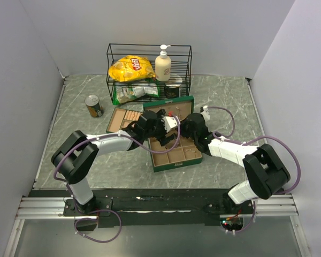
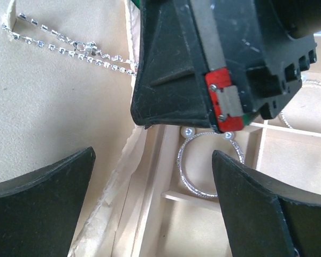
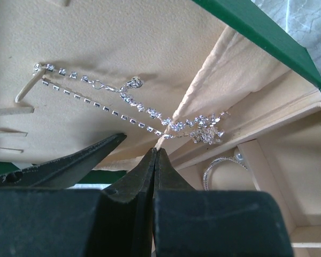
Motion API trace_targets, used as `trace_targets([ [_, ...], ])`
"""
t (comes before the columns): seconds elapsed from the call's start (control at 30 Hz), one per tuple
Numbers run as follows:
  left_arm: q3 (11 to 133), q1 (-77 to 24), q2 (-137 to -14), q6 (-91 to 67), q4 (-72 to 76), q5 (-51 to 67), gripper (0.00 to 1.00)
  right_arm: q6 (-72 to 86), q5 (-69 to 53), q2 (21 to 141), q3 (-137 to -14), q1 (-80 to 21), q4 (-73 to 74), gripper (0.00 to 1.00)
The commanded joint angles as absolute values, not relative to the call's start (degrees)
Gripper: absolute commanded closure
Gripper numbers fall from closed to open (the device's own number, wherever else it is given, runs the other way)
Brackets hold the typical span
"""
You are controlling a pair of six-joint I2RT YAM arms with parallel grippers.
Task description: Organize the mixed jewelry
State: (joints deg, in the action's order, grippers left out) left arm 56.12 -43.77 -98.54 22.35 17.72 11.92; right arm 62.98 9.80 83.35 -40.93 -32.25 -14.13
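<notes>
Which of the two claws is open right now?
The left gripper: it gapes wide above a silver hoop, while the right gripper is pinched fully shut, with no gap at its tips.

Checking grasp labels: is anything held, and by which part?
The left gripper is open, holding nothing. The right gripper is shut, tips just below the chain; whether they pinch it cannot be told.
</notes>
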Motion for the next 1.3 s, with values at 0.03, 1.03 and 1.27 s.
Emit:
trace_targets([
  [0.03, 60.82, -42.01, -99.93, 22.76, 15.91, 14.59, 0.01, 60.47, 8.62, 81.39, -41.13, -32.08, -14.77, 1.0],
  [1.03, 62.05, -41.66, -100.9, 20.83, 10.11, 14.5, 0.33, 48.09, 7.47, 71.28, -36.39, -26.72, -9.23, 0.62],
  [1.27, 62.4, -41.4, -100.63, 19.34, 10.11, 15.12, 0.41, 38.07, 6.24, 75.75, -38.58, -26.28, -10.55, 0.59],
])
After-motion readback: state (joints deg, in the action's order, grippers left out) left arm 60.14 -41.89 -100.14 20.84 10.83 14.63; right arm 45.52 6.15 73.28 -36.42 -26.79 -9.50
